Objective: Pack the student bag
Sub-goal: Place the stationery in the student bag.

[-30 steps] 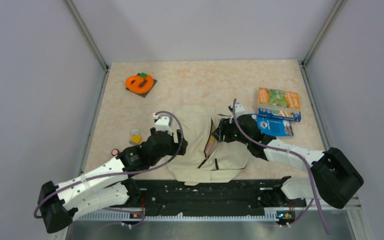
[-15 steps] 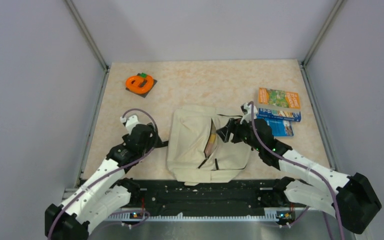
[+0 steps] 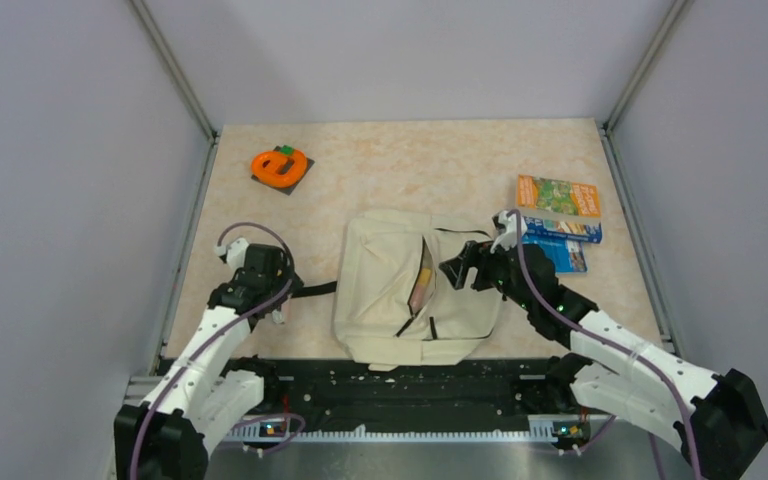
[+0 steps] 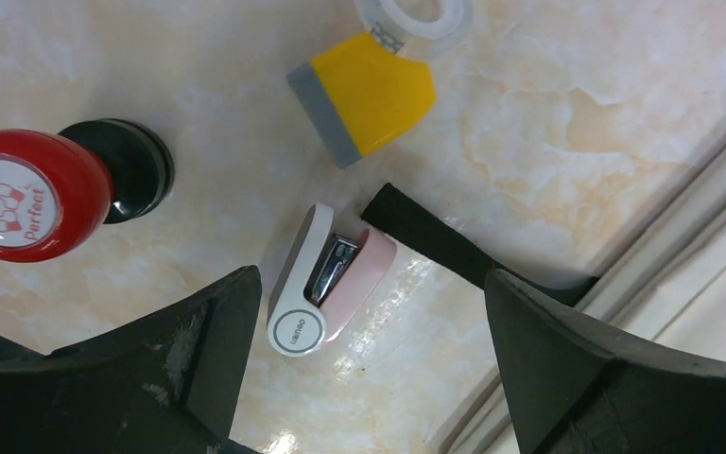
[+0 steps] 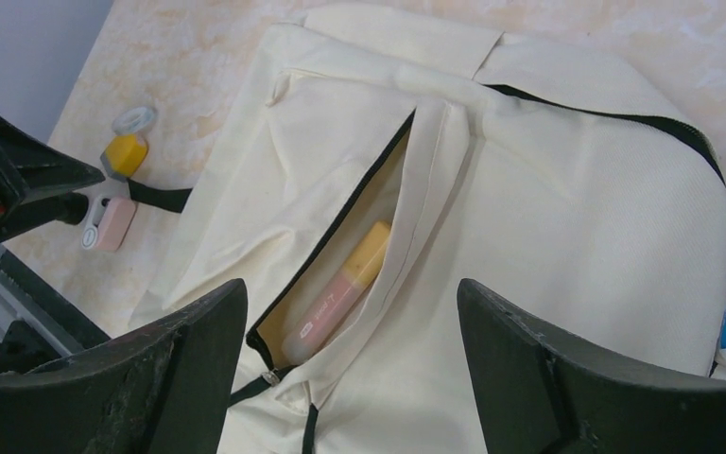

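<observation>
1. From the top camera I see a beige, marbled table (image 3: 410, 160) boxed in by plain grey-lilac walls (image 3: 50, 200). Metal posts (image 3: 175, 70) run up at the two far corners.
2. A black mounting rail (image 3: 410, 385) crosses the near edge at 6 o'clock, and both arm bases sit on it.
3. The student bag (image 3: 380, 290) lies flat just short of the table's centre, toward 6 o'clock. Its front zipper gapes open, and a pink pen with a yellow cap (image 5: 340, 288) lies inside that pocket.
4. One black strap (image 4: 444, 241) trails from the bag toward 9 o'clock across the bare surface.
5. At 8 o'clock I see a small cluster: a red-topped stamp (image 4: 19, 194), a yellow and grey piece (image 4: 364, 95), and a pink and white stapler (image 4: 326, 284) touching the strap's end.
6. The left gripper (image 4: 369, 303) hangs over that stapler with its jaws spread wide, holding nothing.
7. The right gripper (image 5: 350, 312) hovers at the bag's 3 o'clock side, looking into the open pocket. Its jaws are also apart and empty.
8. An orange object on a dark pad (image 3: 280, 165) sits at 10 o'clock, well apart from everything else.
9. At 2 o'clock there is an orange booklet (image 3: 558, 195), with blue booklets (image 3: 560, 230) just beside it on the near side.
</observation>
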`<state>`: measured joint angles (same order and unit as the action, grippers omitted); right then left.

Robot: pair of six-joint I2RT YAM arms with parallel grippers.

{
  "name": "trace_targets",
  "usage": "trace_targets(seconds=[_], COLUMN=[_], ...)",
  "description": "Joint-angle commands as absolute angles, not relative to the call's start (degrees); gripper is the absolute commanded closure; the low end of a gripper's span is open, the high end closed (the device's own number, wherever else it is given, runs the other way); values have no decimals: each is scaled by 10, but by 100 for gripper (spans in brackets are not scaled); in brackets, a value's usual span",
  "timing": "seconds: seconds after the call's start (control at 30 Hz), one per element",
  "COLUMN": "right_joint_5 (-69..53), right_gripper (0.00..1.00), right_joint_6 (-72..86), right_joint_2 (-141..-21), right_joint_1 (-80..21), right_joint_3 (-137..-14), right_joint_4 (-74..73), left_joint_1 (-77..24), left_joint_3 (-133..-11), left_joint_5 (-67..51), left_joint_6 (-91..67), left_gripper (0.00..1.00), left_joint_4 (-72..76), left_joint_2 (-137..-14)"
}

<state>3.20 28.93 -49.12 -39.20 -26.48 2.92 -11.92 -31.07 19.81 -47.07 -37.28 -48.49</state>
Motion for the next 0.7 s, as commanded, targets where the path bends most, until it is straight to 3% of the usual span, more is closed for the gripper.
trace_targets(seconds=[0.0,0.17,0.43,0.67], right_joint_5=[40,44,43,35], right_gripper=[20,20,21,21], right_joint_6=[279,278,279,284], right_joint_2=[-470,-469,-480,-500], right_joint_1=[-389,-389,-389,-389], right_joint_3=[-258,-257,-257,-260], right_joint_4=[30,27,37,47], left_joint_1=[-110,-107,-107,-107], left_joint_3=[-292,-283,-277,-266], left_joint_5=[173,149,136,135], left_joint_6=[-479,-481,-479,-473], left_gripper=[7,10,31,36], left_joint_4=[-350,-324,-314,-315], left_joint_2=[-516,-552,-562,-564])
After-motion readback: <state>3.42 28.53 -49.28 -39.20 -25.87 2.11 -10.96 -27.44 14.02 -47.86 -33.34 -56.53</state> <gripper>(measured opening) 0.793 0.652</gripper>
